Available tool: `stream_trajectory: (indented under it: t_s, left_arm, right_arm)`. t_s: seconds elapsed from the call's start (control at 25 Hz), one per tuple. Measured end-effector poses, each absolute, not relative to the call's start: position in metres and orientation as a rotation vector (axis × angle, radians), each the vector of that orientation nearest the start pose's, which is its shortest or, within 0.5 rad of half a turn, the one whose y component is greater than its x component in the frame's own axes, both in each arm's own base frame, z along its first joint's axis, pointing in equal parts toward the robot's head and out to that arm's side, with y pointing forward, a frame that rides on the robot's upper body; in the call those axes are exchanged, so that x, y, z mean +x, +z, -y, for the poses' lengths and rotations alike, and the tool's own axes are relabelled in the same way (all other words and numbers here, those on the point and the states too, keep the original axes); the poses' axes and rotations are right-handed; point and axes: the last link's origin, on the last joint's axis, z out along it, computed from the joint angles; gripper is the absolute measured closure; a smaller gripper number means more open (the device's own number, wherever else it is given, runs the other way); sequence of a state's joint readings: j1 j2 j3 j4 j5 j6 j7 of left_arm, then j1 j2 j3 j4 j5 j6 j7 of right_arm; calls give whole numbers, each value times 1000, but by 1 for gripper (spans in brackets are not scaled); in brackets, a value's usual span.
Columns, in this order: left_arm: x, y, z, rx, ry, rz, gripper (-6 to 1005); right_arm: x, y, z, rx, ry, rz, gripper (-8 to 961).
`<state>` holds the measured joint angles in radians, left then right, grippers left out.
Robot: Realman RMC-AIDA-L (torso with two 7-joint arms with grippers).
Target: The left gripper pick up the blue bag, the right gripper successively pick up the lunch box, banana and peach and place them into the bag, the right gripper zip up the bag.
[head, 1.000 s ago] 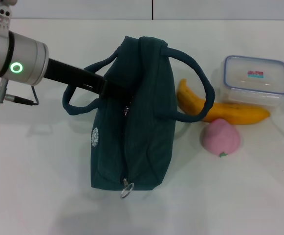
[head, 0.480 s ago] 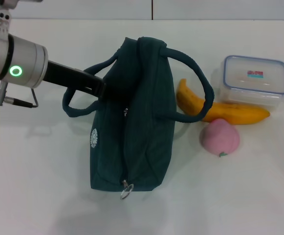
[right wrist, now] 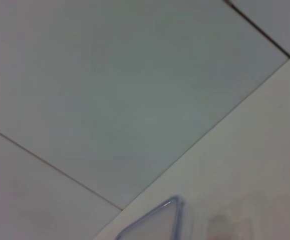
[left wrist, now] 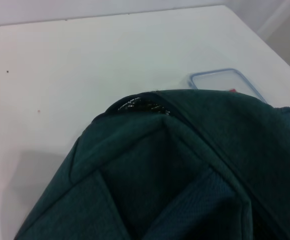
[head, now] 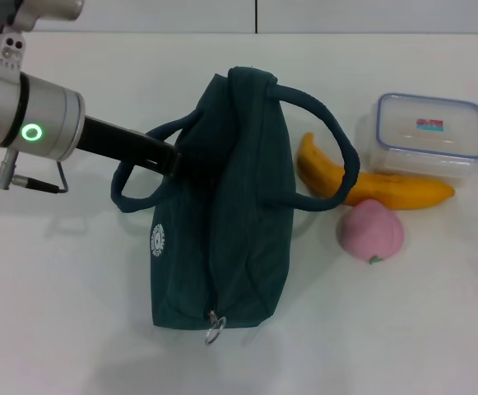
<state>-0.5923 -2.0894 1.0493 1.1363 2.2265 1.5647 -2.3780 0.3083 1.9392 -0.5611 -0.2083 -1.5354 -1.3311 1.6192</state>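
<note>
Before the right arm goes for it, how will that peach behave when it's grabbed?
The peach looks round and smooth, so it would probably roll if nudged. It lies against the banana, which may steady one side.

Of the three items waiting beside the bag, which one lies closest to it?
The banana: its tip runs under the bag's handle loop, while the peach and lunch box sit farther off.

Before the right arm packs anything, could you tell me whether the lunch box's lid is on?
On: the lunch box shows its blue-rimmed lid seated flat on top.
</note>
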Motion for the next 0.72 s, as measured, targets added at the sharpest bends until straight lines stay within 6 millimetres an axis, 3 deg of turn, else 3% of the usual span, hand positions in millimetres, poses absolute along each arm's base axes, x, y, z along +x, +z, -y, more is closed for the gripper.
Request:
stream_trajectory:
  t_s: [0.2, 0.72]
  left_arm:
    - [-190, 8, -355, -2720, -163, 1242, 927]
    - [-192, 5, -351, -2728, -163, 1261, 926]
  right_arm:
    - [374, 30, -287, -1752, 1139, -1537, 467]
    - [369, 29, -295, -1642, 1249, -1586, 106]
